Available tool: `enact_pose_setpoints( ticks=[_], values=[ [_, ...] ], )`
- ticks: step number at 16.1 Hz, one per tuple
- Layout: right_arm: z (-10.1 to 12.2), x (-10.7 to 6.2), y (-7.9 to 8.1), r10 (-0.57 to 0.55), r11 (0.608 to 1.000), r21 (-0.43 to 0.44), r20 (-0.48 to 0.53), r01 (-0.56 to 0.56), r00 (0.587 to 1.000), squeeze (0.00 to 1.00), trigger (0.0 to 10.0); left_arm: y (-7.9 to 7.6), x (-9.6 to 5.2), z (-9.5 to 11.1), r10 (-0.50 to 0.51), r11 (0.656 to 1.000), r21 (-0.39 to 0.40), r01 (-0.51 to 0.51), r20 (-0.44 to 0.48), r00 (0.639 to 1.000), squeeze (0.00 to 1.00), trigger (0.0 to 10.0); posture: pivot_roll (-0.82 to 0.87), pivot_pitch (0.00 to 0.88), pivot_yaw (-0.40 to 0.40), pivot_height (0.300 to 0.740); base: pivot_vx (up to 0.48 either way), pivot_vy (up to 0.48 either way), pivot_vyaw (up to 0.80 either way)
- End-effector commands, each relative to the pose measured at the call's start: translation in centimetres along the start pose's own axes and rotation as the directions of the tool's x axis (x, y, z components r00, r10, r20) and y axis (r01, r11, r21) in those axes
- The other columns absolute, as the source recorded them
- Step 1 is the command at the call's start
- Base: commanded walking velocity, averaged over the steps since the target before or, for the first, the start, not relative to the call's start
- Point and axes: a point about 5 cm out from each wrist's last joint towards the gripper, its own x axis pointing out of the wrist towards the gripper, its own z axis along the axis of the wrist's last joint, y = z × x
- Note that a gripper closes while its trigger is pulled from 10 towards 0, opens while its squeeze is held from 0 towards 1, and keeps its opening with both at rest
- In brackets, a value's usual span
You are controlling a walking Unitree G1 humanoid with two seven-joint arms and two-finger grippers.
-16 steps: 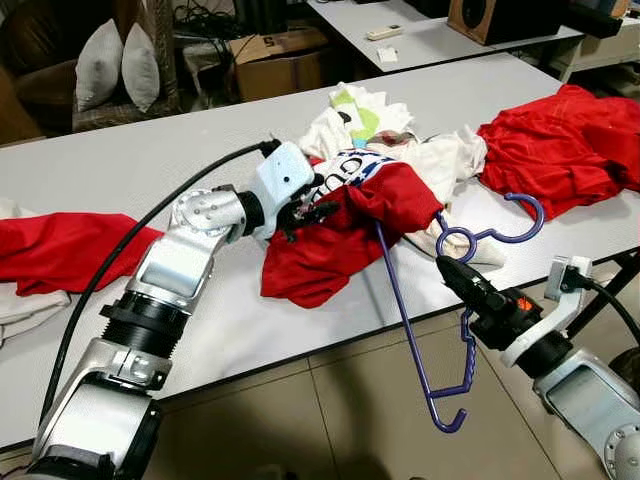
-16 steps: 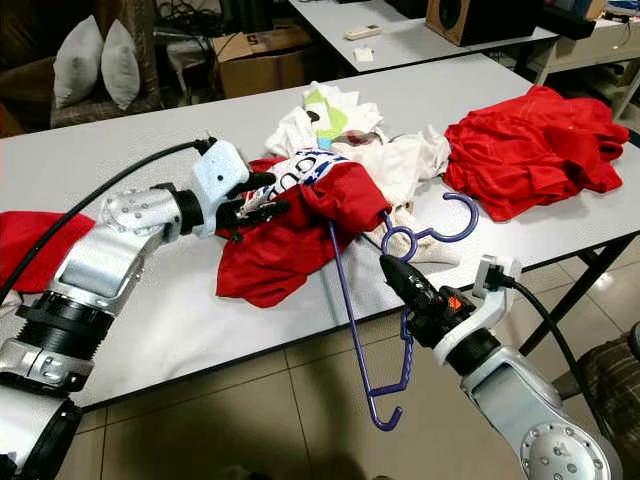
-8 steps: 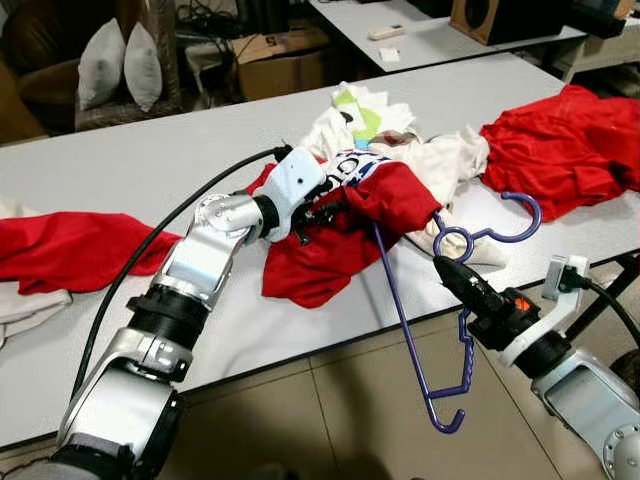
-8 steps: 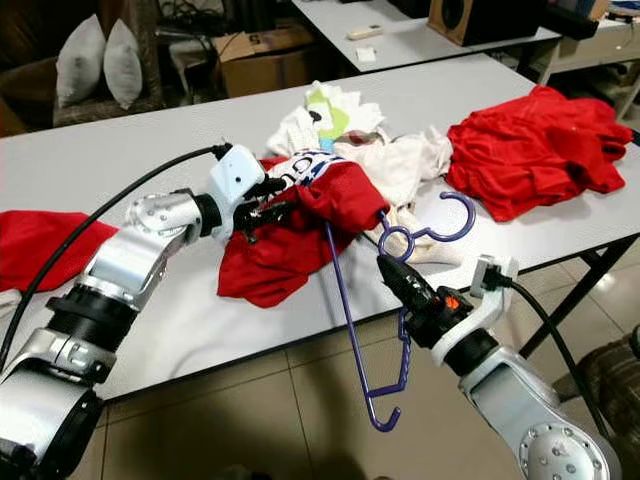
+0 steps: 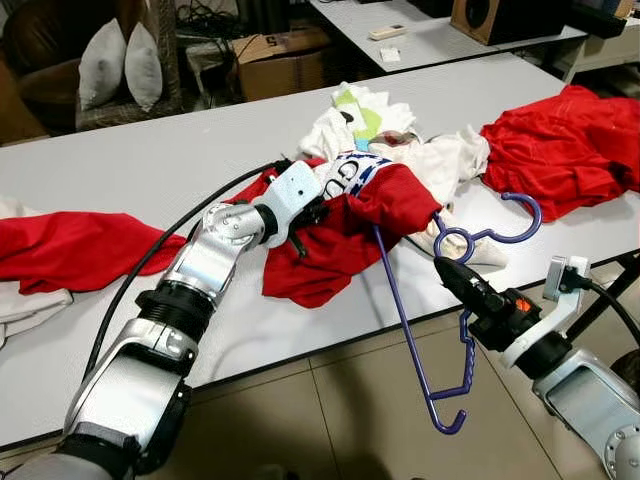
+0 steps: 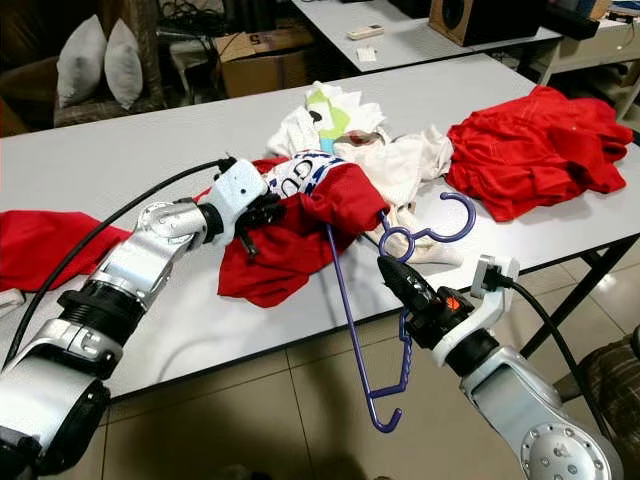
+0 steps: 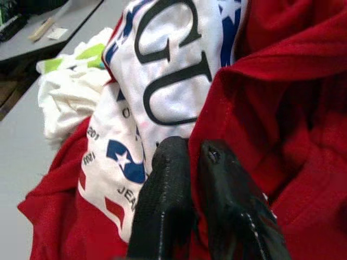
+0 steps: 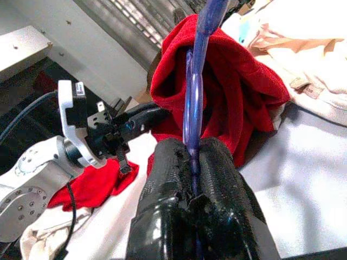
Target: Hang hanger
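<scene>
Hanger (image 5: 420,300), purple, hangs half off the tabletop (image 5: 150,160) edge, clenched in the right pincer (image 5: 452,275) to steady it, while the left pincer (image 5: 308,215) pinches the red shirt (image 5: 335,245), likely to work it onto the frame.

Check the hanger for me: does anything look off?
Yes. The purple hanger dangles off the table edge, one arm buried in the red shirt, the other hanging bare. The right gripper pinches it; the left gripper pinches shirt cloth.

Purple hanger (image 5: 420,320), tilted, inside red shirt (image 5: 335,240)
</scene>
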Motion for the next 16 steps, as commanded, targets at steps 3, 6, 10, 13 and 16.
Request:
enact_pose_setpoints(
  ticks=[3,6,10,13,16],
  values=[
    [0.6,0.1,0.8,0.047,0.999,-0.017,0.02,-0.047,0.999,0.0,10.0,0.5,0.1,0.2,0.009,1.0,0.009,-0.009,0.003,1.0,0.0,0.0,-0.15,0.0,0.102,0.74,0.0,0.0,0.0],
    [0.6,0.2,0.8,0.048,0.999,-0.016,0.022,-0.047,0.999,0.0,10.0,0.2,0.2,0.0,-0.02,1.0,0.009,0.02,0.005,1.0,0.0,0.0,-0.15,0.0,0.101,0.74,0.0,0.0,0.0],
    [0.6,0.2,0.8,0.046,0.999,-0.017,0.024,-0.046,0.999,0.0,10.0,1.0,-0.2,0.2,0.035,0.999,-0.002,-0.034,0.036,0.999,0.0,0.0,-0.15,0.0,0.098,0.74,0.0,0.0,0.0],
    [0.5,0.9,0.8,0.052,0.999,-0.016,0.021,-0.051,0.998,0.0,10.0,4.1,-1.3,1.3,0.213,0.976,-0.068,-0.206,0.108,0.971,0.0,0.0,-0.14,0.0,0.097,0.74,0.0,0.0,0.0],
    [0.3,2.0,1.3,0.089,0.996,-0.018,0.006,-0.089,0.996,0.0,10.0,7.8,-3.9,2.7,0.354,0.934,-0.018,-0.356,0.151,0.923,0.0,0.0,-0.13,0.0,0.095,0.74,0.0,0.0,0.0]
  ],
)
